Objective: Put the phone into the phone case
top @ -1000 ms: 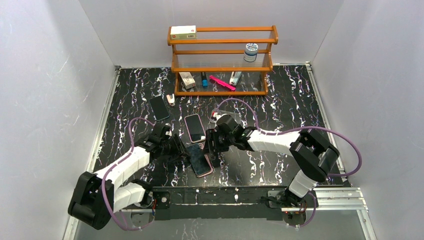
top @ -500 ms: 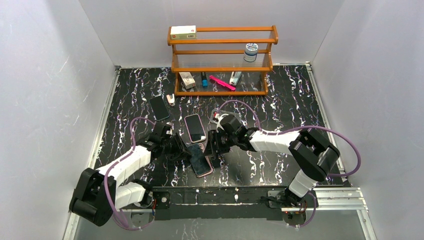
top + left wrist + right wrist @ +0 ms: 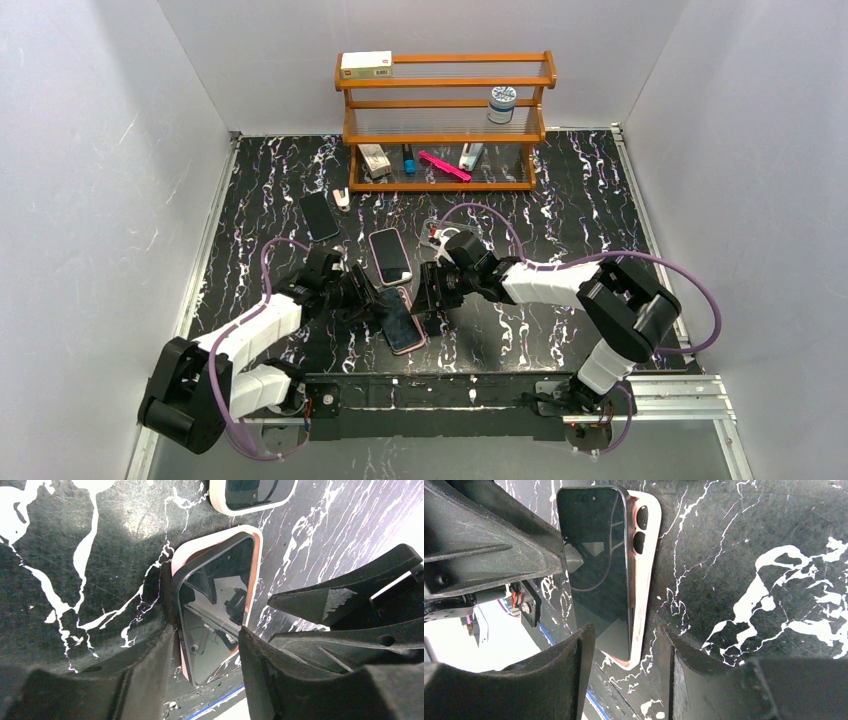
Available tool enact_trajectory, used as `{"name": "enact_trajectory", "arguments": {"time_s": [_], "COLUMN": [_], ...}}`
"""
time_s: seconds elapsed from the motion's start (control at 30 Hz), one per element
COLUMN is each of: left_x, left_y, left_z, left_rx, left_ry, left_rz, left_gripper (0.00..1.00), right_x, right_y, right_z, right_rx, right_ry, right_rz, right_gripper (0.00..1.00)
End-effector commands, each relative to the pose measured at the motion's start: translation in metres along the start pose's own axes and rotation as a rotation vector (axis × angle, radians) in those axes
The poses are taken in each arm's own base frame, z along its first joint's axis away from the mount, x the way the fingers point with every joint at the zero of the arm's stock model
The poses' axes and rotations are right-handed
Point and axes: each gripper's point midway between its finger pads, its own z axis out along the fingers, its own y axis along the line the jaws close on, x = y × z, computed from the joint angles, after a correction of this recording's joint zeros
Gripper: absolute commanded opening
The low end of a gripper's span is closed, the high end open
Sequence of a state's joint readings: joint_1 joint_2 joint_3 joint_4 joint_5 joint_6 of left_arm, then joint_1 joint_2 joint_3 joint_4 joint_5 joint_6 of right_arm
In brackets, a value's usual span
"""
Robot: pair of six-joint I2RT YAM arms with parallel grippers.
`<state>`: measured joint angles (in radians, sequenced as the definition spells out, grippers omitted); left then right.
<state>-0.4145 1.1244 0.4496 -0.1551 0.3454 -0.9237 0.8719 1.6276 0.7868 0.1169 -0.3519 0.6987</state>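
Observation:
A dark-screened phone (image 3: 398,318) lies skewed on top of a pink case (image 3: 412,345) near the table's front edge. In the left wrist view the phone (image 3: 215,595) rests crooked in the case (image 3: 210,539). My left gripper (image 3: 368,300) is open at the phone's left side. Its jaws (image 3: 206,630) straddle one end of the phone, and the left finger (image 3: 150,665) touches the edge. My right gripper (image 3: 430,300) is open on the right side. In its wrist view (image 3: 628,630) it straddles the near end of the phone (image 3: 596,545) and the case (image 3: 646,555).
A second phone in a pink case (image 3: 389,255) lies just behind. A bare dark phone (image 3: 320,215) and a small white item (image 3: 342,198) lie further back left. A wooden shelf (image 3: 445,120) with small items stands at the back. The table's front edge is close.
My left gripper has edged right, closer against the phone. My right gripper has shifted slightly. The phone and case have hardly moved.

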Motion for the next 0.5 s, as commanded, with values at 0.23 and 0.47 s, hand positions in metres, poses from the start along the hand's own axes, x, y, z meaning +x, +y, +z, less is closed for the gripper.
{"name": "enact_trajectory", "arguments": {"time_s": [0.23,0.47], "left_x": [0.0044,0.0040], "left_y": [0.0026,0.0028], "left_z": [-0.0089,-0.0039], "left_rx": [-0.043,-0.039], "left_ry": [0.037,0.038], "left_rz": [0.054,0.033], "left_gripper": [0.54,0.42], "right_x": [-0.0140,-0.0134], "right_y": [0.0121,0.0098], "right_z": [-0.0081,-0.0005], "right_rx": [-0.061,-0.076], "right_ry": [-0.051,-0.036], "right_rz": [-0.045,-0.045], "right_gripper": [0.55,0.49]}}
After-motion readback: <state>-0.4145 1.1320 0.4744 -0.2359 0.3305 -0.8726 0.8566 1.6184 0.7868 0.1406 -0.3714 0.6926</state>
